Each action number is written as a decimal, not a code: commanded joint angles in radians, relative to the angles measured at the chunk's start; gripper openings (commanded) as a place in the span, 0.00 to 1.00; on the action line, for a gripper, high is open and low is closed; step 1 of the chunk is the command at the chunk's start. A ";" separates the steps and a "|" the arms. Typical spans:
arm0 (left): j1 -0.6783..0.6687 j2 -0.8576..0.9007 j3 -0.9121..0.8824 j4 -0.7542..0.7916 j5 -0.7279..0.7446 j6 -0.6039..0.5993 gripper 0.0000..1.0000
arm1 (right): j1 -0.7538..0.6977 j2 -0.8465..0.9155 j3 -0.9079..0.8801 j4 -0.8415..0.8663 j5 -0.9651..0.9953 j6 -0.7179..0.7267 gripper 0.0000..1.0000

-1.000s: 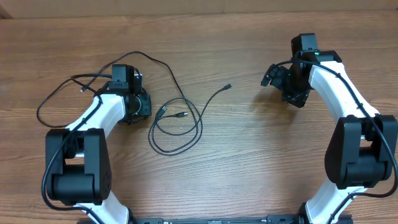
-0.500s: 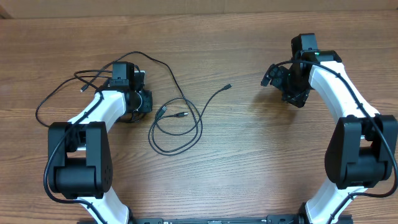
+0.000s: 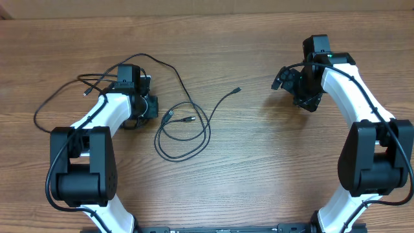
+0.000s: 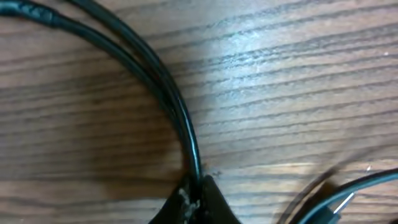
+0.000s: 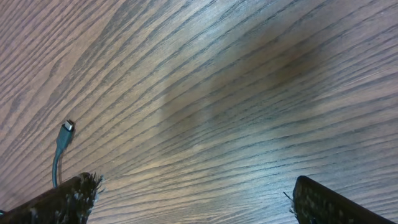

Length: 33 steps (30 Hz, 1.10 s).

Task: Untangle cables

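cables pinched, left end effector (wood table)

Left end effector closing up: fingers were apart, now pinching together on black cable. Left arm swinging a bit toward middle of table, its big lower part sliding a little right and up. Cable loop at far left getting tugged: growing wider, its left edge creeping further out. Strand by top of left arm shifting a little too.
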 commanded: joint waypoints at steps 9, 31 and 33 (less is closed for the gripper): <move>0.062 0.060 -0.039 -0.072 -0.331 -0.449 0.04 | 0.000 0.001 0.010 0.002 0.006 -0.001 1.00; 0.426 0.060 -0.039 0.237 -0.259 -0.443 0.04 | 0.000 0.001 0.010 0.002 0.006 -0.001 1.00; 0.436 0.060 -0.039 0.290 -0.256 -0.425 0.04 | 0.000 0.001 0.010 0.002 0.006 -0.001 1.00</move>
